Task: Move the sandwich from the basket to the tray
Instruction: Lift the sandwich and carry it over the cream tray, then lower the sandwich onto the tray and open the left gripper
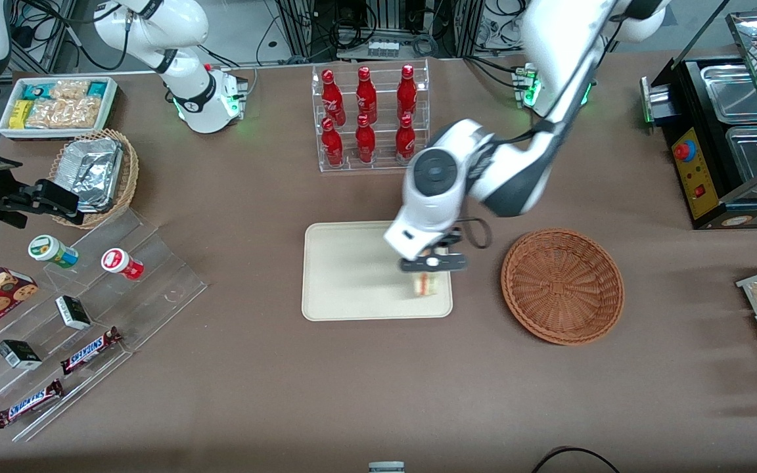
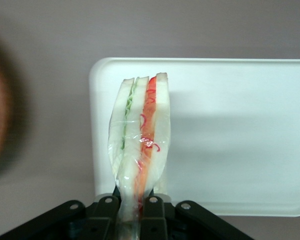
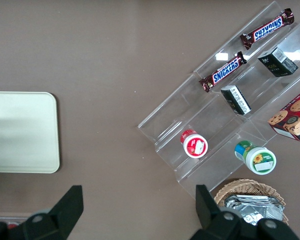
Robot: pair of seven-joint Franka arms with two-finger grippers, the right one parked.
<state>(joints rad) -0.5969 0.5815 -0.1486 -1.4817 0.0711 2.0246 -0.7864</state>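
The tray (image 1: 352,276) lies flat on the brown table (image 1: 253,368), in the middle, nearer to the front camera than the rack of red bottles (image 1: 370,117). The gripper (image 1: 432,264) hangs over the tray's corner that is close to the basket (image 1: 562,286) and on the camera's side. Its two black fingers (image 2: 109,210) are closed tight on the sandwich (image 2: 140,135), pinching it at one end, so the gap between them is only as wide as the squeezed bread. The sandwich stands on its edge and sticks out from the fingers over the tray. It is wrapped in clear film, with white bread, a green layer and a red-orange layer showing along the cut side. In the front view the sandwich (image 1: 424,284) shows just below the gripper, right over the tray; I cannot tell if it touches the tray. The white arm (image 1: 483,171) comes down from its base at the working arm's end of the table, bends at a big round joint, and points its wrist down at the tray. The round reddish-brown basket sits beside the tray, toward the working arm's end, with a strip of bare table between them. There is nothing in the basket.
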